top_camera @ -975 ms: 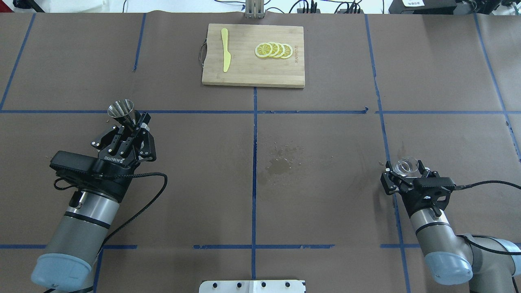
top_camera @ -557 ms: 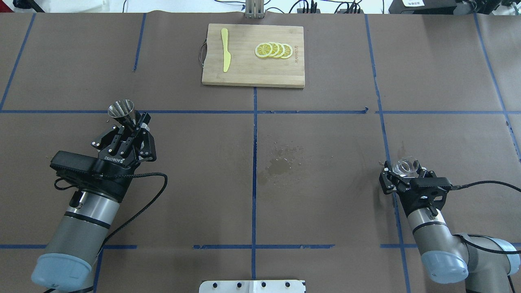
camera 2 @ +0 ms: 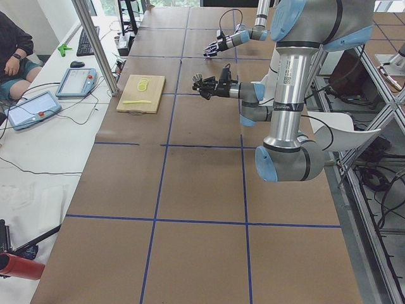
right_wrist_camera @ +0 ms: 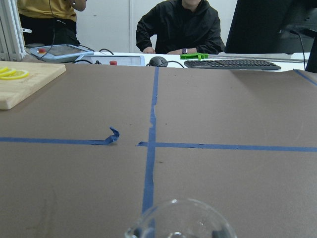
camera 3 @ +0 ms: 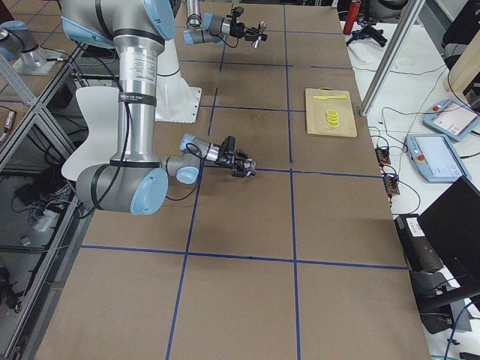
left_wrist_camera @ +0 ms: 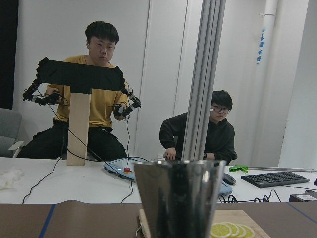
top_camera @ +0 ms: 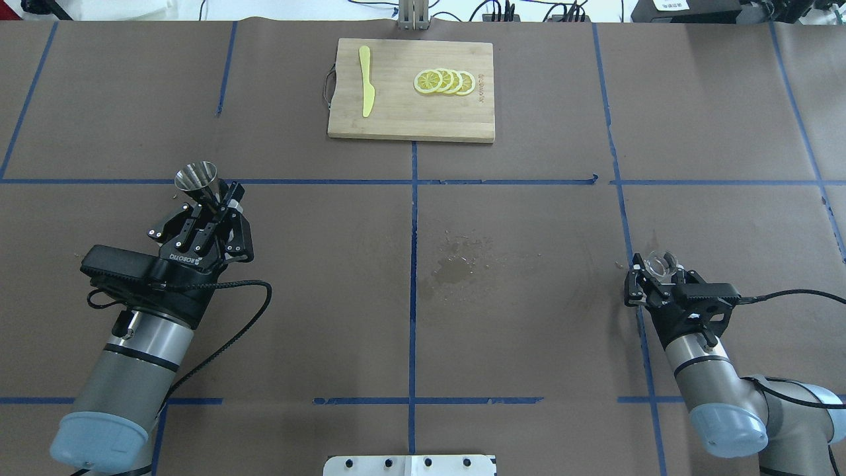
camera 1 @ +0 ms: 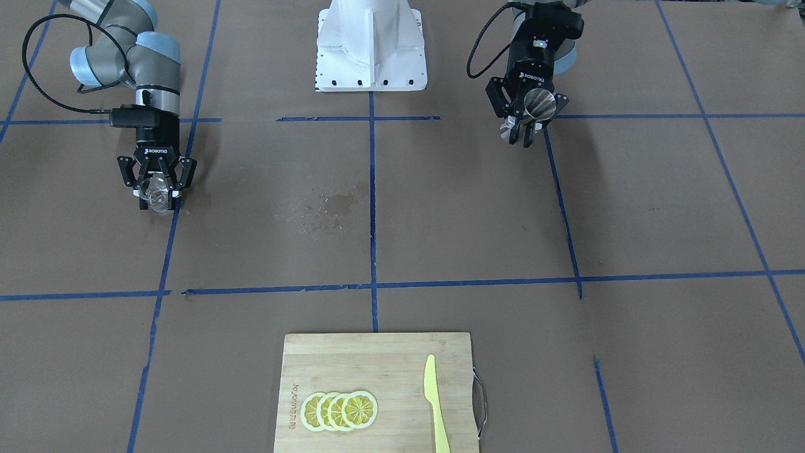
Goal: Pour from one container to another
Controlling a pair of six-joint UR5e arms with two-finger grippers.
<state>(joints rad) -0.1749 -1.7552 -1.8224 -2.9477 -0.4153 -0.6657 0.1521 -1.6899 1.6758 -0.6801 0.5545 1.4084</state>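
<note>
Here, toward the left edge of the bench (top_camera: 529,330), the left arm (top_camera: 142,330) reaches out away from the robot's base. Its jaws are closed narrow on the slim waist of a double-ended metal jigger (top_camera: 197,178). The upper cup is a shiny steel cone that flares to a wide mouth, and in the side view it is held clear of the bench. The left wrist view shows its rim level and the cup upright; whether anything is inside it cannot be told.

Next, at the middle of the far edge, a wooden cutting board (top_camera: 410,119) lies flat. A yellow knife (top_camera: 365,82) rests on the board's left part, and a row of overlapping lemon slices (top_camera: 444,81) lies on its right part, well apart from the knife. Nearer the robot, about the middle of the bench, there is a wet stain (top_camera: 453,268) with small splashes around it, just to the right of a blue tape line (top_camera: 414,297).

Further along, toward the right edge, the right arm (top_camera: 700,370) comes in from the near right corner. Its jaws grip a clear glass (top_camera: 661,264), one finger on each side, mouth upward. The glass sits low over the bench beside another tape line. Whether its base touches the surface cannot be told. It is well apart from the metal jigger, with the stain between them.
</note>
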